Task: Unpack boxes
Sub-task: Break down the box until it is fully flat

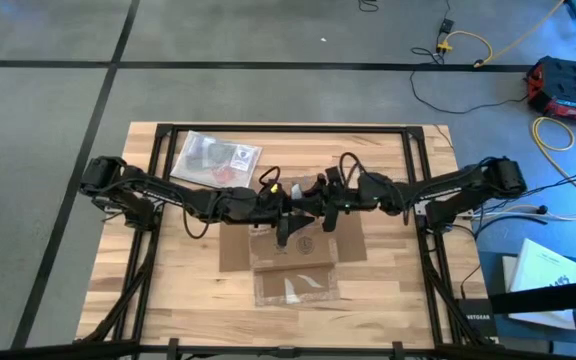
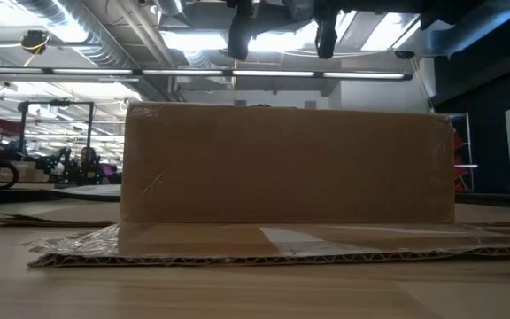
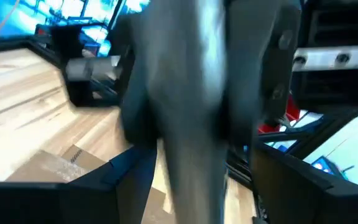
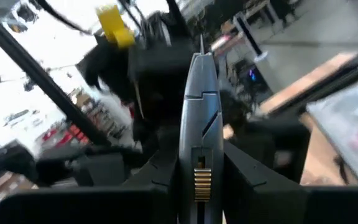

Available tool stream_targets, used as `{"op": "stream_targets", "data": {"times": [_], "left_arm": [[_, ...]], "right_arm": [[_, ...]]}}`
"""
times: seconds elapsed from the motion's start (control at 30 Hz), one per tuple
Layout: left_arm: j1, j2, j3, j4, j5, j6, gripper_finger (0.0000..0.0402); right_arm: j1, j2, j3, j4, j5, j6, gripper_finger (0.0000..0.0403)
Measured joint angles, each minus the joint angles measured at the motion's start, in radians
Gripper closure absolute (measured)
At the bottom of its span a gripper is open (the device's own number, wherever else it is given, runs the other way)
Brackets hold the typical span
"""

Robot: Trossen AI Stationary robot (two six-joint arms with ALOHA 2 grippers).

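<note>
Box: shallow brown cardboard, flaps folded out flat, clear tape strips; lies at desk centre, near front edge. Low view: box side wall fills frame centre.

Left end effector: above box's rear part, part open, holding nothing.

Right end effector: just beside left one, over box's rear edge, pinching a slim grey tool w/ gold-ribbed part.

Clear plastic bag: desk rear-left, apart from box.
</note>
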Motion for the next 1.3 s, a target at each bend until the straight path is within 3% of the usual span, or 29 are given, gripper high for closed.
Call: {"op": "stream_targets", "data": {"times": [0.77, 0.87, 1.03, 1.3], "left_arm": [[0.000, 0.000, 0.000, 0.001, 0.040, 0.014, 0.0168], [0.001, 0.000, 0.000, 0.001, 0.040, 0.013, 0.0204], [0.005, 0.000, 0.000, 0.004, 0.071, -0.005, 0.0351], [0.007, 0.000, 0.000, 0.002, 0.073, -0.001, 0.0350]], "right_arm": [[-0.004, 0.014, 0.004, 0.063, -0.051, 0.020, 0.0345], [-0.006, 0.014, 0.004, 0.063, -0.050, 0.020, 0.0345], [-0.006, 0.014, 0.003, 0.065, -0.055, -0.007, 0.0345], [-0.006, 0.013, 0.003, 0.062, -0.063, -0.007, 0.0343]]}}
